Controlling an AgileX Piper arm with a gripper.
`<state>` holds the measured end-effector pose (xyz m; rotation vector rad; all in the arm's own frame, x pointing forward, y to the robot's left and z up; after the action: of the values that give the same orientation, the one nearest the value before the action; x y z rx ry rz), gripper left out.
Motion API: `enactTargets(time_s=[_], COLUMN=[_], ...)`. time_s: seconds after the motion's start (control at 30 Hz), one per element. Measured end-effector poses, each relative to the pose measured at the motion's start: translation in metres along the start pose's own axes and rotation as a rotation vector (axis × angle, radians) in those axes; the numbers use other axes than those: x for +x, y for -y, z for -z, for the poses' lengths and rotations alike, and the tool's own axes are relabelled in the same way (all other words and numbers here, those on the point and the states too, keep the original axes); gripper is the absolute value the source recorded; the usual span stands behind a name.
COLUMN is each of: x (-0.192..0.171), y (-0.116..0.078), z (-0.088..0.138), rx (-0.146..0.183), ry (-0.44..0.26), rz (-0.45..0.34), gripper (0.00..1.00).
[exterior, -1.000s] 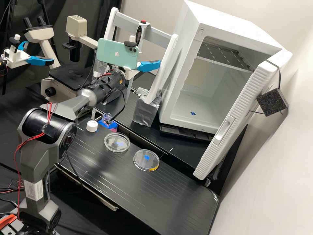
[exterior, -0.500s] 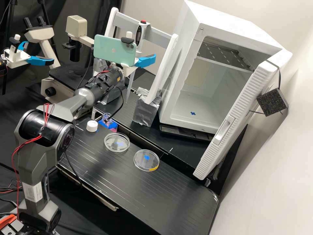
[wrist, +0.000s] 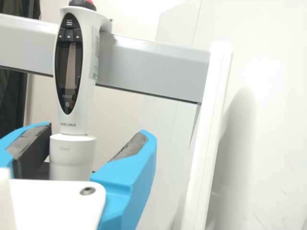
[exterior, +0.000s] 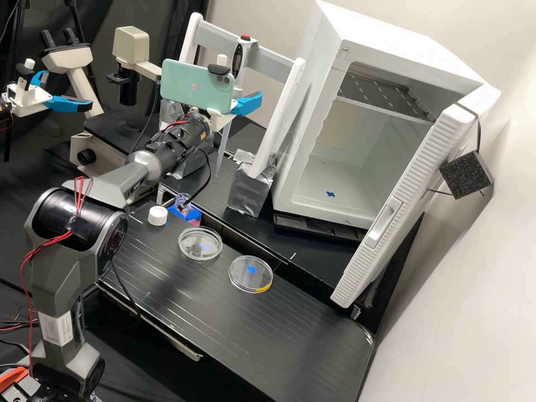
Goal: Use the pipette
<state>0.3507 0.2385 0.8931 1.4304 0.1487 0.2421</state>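
Note:
In the high view the gripper stands at the rack, partly behind a mint-green phone mounted on the arm; one blue finger shows. The white pipette with a red top hangs upright from the rack's grey crossbar, its middle hidden behind the phone and gripper. From the wrist, the gripper is open around the lower white collar of the pipette. The collar lies closer to the dark-padded finger, and a gap separates it from the other finger. Whether that nearer pad touches it, I cannot tell.
A white rack post in a foil-wrapped base rises beside the gripper, with an open white incubator beyond. On the bench are two petri dishes, a white cap and a small open bottle. A microscope stands behind the arm.
The gripper and phone have shifted a little to the left in the high view, away from the foil-based post, and the arm has drawn back slightly. The pipette still hangs on the rack.

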Motion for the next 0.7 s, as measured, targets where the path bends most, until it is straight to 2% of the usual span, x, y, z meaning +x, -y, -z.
enactTargets(time_s=[0.2, 0.63, 0.67, 0.7], x=[0.0, 0.0, 0.0, 0.0], y=[-0.0004, -0.0004, -0.0004, -0.0002], z=[-0.0016, -0.0016, -0.0016, -0.0016], rx=[-0.016, -0.017, -0.017, -0.017], ry=[0.017, 0.017, 0.017, 0.018], rz=[-0.004, -0.004, -0.004, -0.003], gripper=[1.0, 1.0, 0.0, 0.0])
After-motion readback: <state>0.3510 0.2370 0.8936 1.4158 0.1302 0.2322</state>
